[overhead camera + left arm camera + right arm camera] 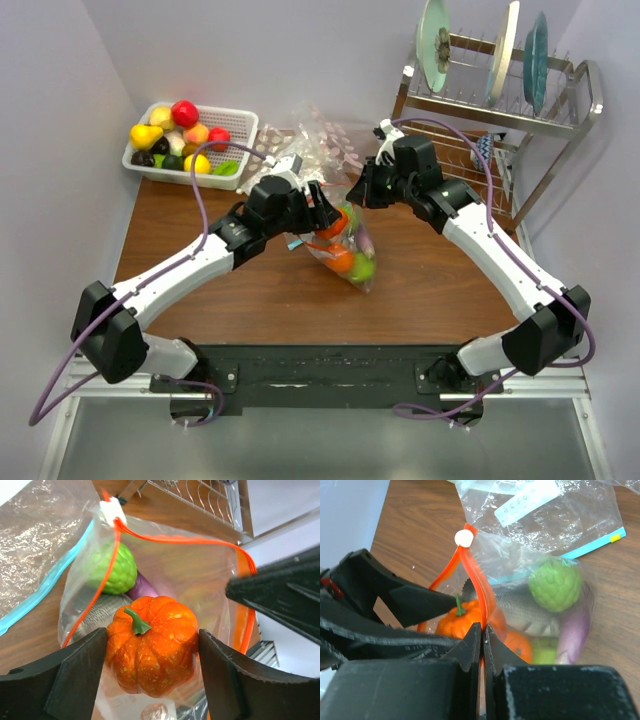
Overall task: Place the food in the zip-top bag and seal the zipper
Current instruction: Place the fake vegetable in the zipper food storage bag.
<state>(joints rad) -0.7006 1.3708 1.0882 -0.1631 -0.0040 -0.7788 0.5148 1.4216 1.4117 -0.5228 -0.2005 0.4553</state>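
Note:
My left gripper (152, 650) is opening around a small orange pumpkin (152, 642), one finger on each side. The pumpkin is in the open mouth of the zip-top bag (345, 255). Inside the bag lie a green bumpy fruit (554, 584), a purple eggplant (575, 630), a grey fish (520, 607) and an orange fruit (517, 645). My right gripper (483, 632) is shut on the orange-red zipper (477, 587) and holds that edge of the mouth up. The zipper's white slider (464, 538) sits at the far end.
A white basket (190, 140) with several more toy fruits stands at the back left. A second clear bag with a blue-green strip (590, 545) lies behind the first. A wire dish rack (500, 100) with plates stands at the back right.

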